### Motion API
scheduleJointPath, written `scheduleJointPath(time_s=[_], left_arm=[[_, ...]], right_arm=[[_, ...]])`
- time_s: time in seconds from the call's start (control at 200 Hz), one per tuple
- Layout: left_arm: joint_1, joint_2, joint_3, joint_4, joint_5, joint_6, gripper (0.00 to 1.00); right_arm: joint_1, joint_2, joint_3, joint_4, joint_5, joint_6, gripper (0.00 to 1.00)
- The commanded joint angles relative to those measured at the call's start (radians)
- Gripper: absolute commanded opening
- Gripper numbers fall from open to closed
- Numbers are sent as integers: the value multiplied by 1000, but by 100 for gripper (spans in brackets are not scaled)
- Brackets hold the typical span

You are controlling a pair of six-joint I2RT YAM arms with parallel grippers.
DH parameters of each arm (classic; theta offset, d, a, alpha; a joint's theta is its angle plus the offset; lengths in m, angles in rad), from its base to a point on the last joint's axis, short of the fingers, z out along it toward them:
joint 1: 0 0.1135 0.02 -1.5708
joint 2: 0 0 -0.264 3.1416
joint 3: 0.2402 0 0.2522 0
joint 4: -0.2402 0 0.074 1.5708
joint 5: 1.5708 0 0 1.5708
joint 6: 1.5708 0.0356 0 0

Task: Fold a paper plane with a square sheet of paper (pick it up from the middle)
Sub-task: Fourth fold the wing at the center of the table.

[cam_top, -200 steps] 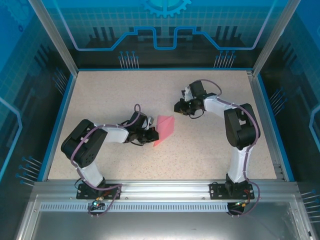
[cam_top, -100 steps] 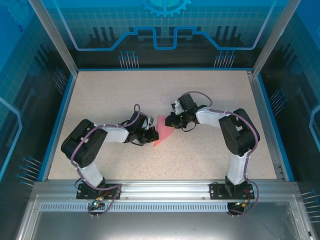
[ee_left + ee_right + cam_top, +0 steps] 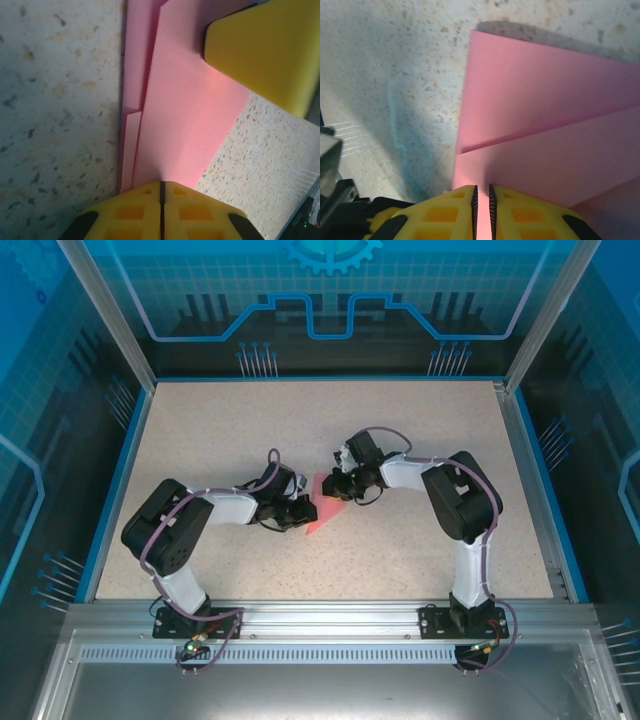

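**While both grippers bear on the folded paper, a crease is in hand**

Location of work piece: the sheet of paper (image 3: 320,508) lies flat on the table (image 3: 220,440), near its middle, between the two arms. It is no longer square. Several pink layers overlap, and the right wrist view shows a slanted flap edge across it. From above it reads as a narrow wedge with its point toward the arm bases.

Left gripper (image 3: 161,184): clenched, its yellow pads meeting in a hairline seam, with the tips at the paper's near end. Whether a layer is nipped or merely pinned down cannot be told.

Right gripper (image 3: 481,187): jaws drawn in to a narrow slit, set over the opposite end of the paper. Pink shows in the slit. It cannot be told whether that is a held layer or only the paper beneath.

Assessment: the work appears to be midway through folding, with one end steadied while the other is addressed. The plane is judged unfinished.

Next move calls for the left gripper to open and move off the paper. On the right, an even press or a clean lift of one flap along the fold line is needed, without dragging the thin paper askew.
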Motion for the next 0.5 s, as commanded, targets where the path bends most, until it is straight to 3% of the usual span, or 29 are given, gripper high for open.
scheduleJointPath(time_s=[0.0, 0.265, 0.495], left_arm=[[1, -31, -12, -127, -2, -10, 11], [52, -123, 38, -202, -22, -1, 31], [59, -74, 81, -222, -6, 11, 35]], right_arm=[[7, 27, 7, -31, 15, -4, 16], [-17, 23, -49, 16, -10, -4, 16], [-19, 25, -53, 30, -30, -3, 16]])
